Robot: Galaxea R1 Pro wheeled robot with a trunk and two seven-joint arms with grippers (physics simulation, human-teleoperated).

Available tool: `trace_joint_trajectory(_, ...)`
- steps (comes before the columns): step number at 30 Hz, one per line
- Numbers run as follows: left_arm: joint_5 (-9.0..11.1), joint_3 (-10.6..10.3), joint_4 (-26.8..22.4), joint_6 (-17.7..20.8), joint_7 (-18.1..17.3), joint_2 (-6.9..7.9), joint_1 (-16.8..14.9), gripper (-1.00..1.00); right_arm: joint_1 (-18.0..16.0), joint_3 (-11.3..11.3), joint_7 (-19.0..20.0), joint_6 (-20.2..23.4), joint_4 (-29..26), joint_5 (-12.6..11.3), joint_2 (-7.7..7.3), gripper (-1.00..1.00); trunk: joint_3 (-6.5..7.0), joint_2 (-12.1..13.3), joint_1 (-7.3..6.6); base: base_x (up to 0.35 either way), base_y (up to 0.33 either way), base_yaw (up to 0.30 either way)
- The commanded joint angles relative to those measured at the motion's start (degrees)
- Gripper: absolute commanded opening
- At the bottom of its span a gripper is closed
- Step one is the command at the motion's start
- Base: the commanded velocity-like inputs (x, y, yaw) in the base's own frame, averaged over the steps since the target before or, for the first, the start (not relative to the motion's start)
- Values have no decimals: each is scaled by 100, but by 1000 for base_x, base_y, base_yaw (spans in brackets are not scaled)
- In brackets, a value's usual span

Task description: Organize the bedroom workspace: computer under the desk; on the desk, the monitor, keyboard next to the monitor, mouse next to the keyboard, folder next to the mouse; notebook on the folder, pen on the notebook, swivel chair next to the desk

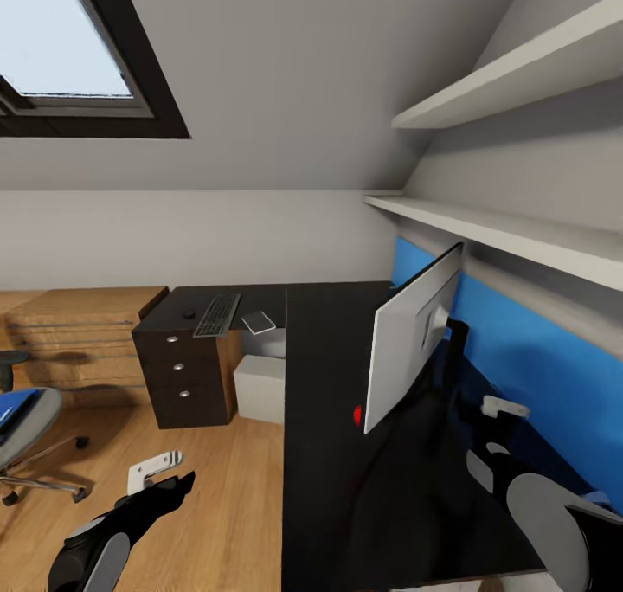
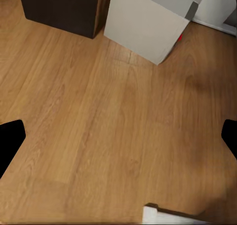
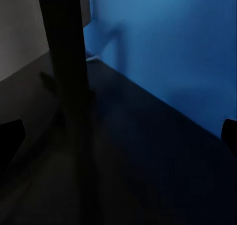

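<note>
Monitor [image 1: 414,337] on desk [image 1: 333,453]; chair [image 1: 22,427] maybe w/ folder.

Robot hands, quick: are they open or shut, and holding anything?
Left gripper: jaws open, holding nothing, over the wooden floor.
Right gripper: jaws open, holding nothing, over the desk.

An attic bedroom fitted out as a home office. A skylight [image 1: 65,51] sits in the sloping ceiling to the left of the long black desk [image 1: 333,419]. On the desk stand a monitor [image 1: 411,337] and a keyboard [image 1: 217,314], with a blue wall panel [image 1: 519,376] and white shelves [image 1: 510,228] behind it. Left of the desk, on wooden floor [image 1: 216,488], are a wooden dresser [image 1: 82,337] and a swivel chair [image 1: 26,427].
</note>
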Motion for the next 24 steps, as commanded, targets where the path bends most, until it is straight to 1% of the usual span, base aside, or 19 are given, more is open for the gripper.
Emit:
trace_joint_trajectory(1,60,-2,-6,19,48,2,-4,100,-7,-21,-25,-15,8,50,1,100,-7,-5,-3,-326,152,0)
trace_joint_trajectory(24,60,1,-6,19,48,2,-4,100,-5,-14,-25,-33,17,50,14,100,-7,-5,-3,-305,184,0)
